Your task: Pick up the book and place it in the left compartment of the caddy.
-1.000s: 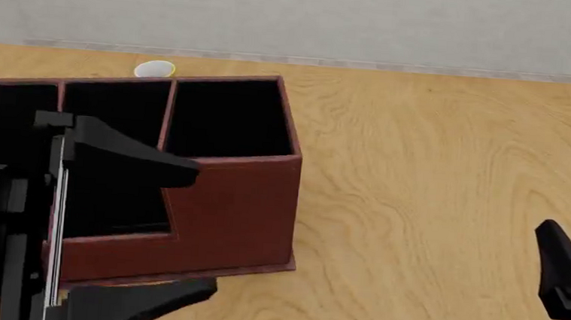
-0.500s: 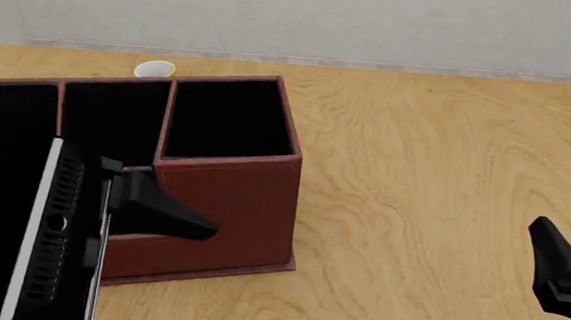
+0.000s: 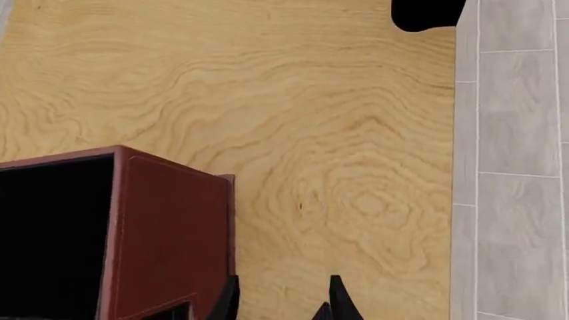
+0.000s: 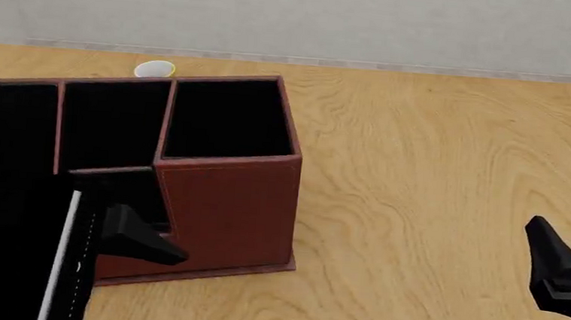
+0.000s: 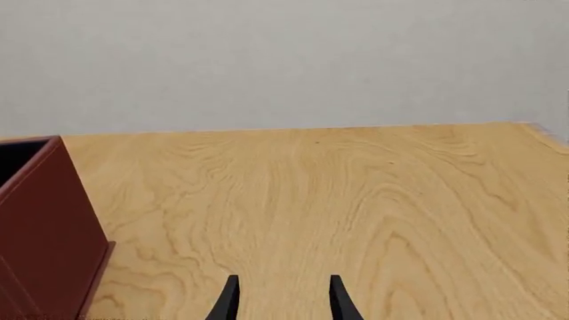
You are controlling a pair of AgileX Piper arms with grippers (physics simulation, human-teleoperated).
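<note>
The reddish-brown caddy (image 4: 227, 201) stands at the left of the table; it also shows in the left wrist view (image 3: 169, 240) and the right wrist view (image 5: 40, 227). Its long left compartment (image 4: 6, 125) is black inside and partly covered by my left arm. The book shows in no view. My left gripper (image 3: 280, 303) is open and empty, just in front of the caddy's low front wall; one of its fingers (image 4: 147, 245) points right. My right gripper (image 4: 568, 233) is open and empty over bare table far to the right, as the right wrist view (image 5: 280, 300) also shows.
A small white and yellow round object (image 4: 155, 69) lies behind the caddy near the back wall. The left wrist view shows the table's edge with grey tiled floor (image 3: 516, 167) beyond it, and the right arm's dark shape (image 3: 427, 13).
My left gripper has drawn back from over the caddy's left bays toward the near left corner of the front view. The right gripper has shifted slightly left.
</note>
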